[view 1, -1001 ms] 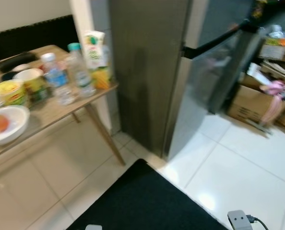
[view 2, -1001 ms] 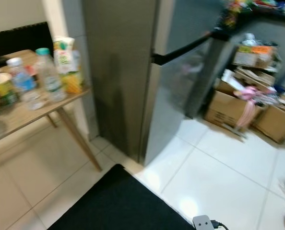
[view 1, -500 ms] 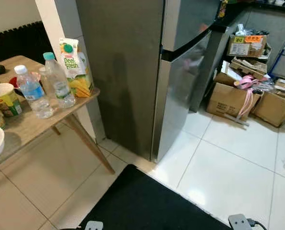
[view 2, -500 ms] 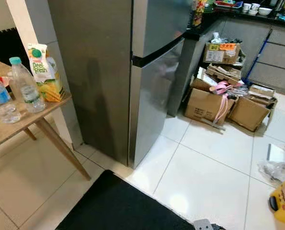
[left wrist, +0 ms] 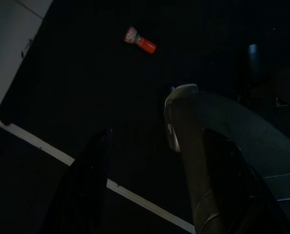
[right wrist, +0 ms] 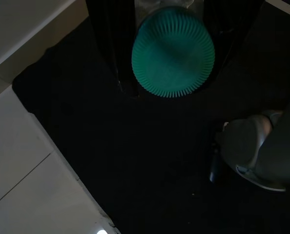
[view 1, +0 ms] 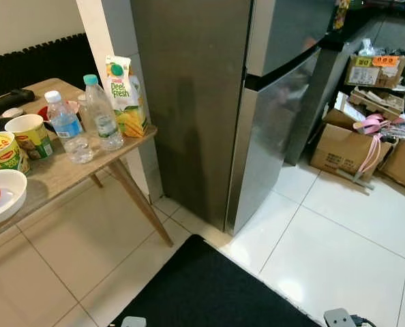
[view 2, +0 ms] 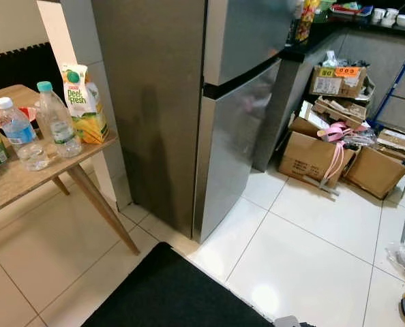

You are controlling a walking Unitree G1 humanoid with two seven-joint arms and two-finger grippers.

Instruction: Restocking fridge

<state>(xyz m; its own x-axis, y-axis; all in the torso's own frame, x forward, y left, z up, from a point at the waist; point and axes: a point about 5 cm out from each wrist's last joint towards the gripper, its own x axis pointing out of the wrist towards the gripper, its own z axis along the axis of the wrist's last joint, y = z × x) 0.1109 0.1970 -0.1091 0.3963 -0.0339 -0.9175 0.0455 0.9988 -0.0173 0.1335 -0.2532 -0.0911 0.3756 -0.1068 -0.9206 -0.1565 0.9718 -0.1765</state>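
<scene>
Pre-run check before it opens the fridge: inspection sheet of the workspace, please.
Surface: wooden table at robot's left; white tile floor, black mat underfoot.
Job's things: fridge closed; juice carton, two water bottles, noodle cups on table.
Clutter: white bowl on the table; cardboard boxes right of fridge.
Grippers: right gripper holds a green-capped bottle; left gripper open, empty, above mat.
Cables: one plugged into my own wrist camera.
Surroundings: small red item on mat.

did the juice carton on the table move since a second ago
No. The juice carton stands at the table corner nearest the fridge, beside the same two bottles, as before. Its shift in the picture is the camera turning.
</scene>
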